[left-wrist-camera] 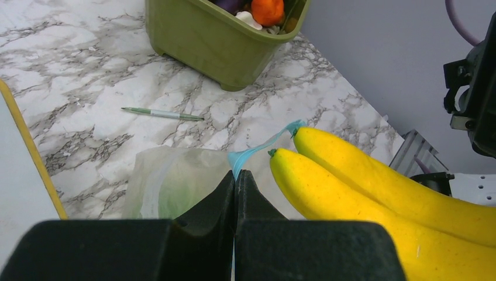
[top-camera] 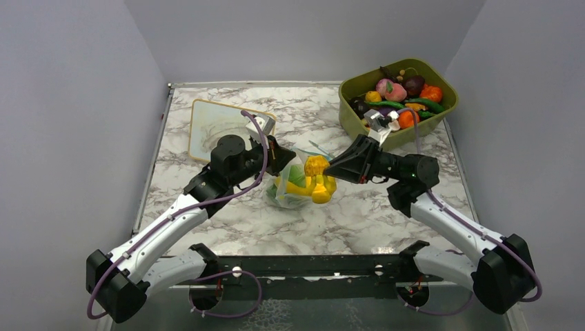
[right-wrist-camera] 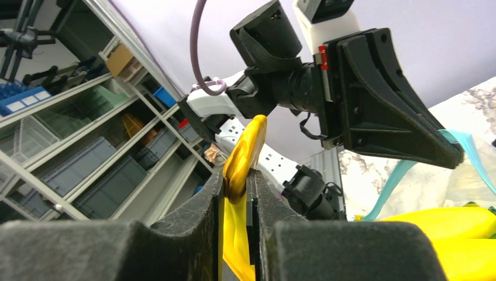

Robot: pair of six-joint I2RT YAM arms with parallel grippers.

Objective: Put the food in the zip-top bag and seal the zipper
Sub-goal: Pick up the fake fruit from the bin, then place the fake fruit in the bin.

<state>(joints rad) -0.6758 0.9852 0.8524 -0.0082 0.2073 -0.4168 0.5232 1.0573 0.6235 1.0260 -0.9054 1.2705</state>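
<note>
One view shows left gripper point(left-wrist-camera: 235, 174) seemingly pinching zipper point(left-wrist-camera: 263, 144).

White links point(top-camera: 148, 245), black joints point(top-camera: 231, 155), purple cables point(top-camera: 265, 152) trailing on both sides — right gripper point(top-camera: 331, 167) a matte black wedge.

I work in a robotics lab rather than any home or kitchen. My table point(top-camera: 227, 227) is a marble-patterned sheet boxed in on three sides by plain grey walls point(top-camera: 69, 103). My arms point(top-camera: 172, 221) are bolted to a black metal rail point(top-camera: 310, 264) at its near edge, with a purple cable point(right-wrist-camera: 195, 47) looping off the joints. Beyond the enclosure, my right wrist camera catches metal shelving point(right-wrist-camera: 58, 93) loaded with grey storage bins point(right-wrist-camera: 93, 170) and a cardboard box point(right-wrist-camera: 120, 58), the stockroom clutter of a workshop.
</note>
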